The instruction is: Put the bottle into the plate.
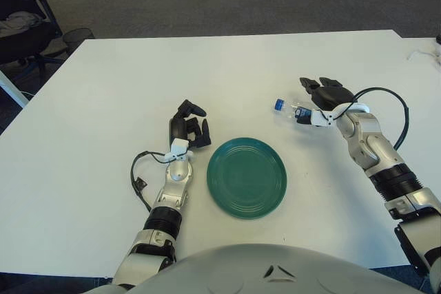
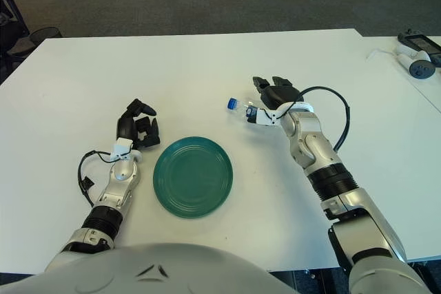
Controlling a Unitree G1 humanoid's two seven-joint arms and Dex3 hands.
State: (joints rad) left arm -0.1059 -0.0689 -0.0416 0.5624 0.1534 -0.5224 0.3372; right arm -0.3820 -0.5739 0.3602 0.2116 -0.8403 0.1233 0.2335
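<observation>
My right hand [image 1: 324, 94] is open by the bottle [image 1: 293, 109] beyond the plate [image 1: 247, 177] (left hand [image 1: 189, 127] curled, idle beside it); next I grip it and carry it over

Teal green plate [image 1: 247, 177], clear bottle [image 1: 291, 109] with blue cap, white table [image 1: 207, 74]

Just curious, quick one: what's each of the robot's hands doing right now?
Left hand: fingers curled, holding nothing, resting on the table beside the green plate.
Right hand: open beside the small blue-capped bottle.
</observation>
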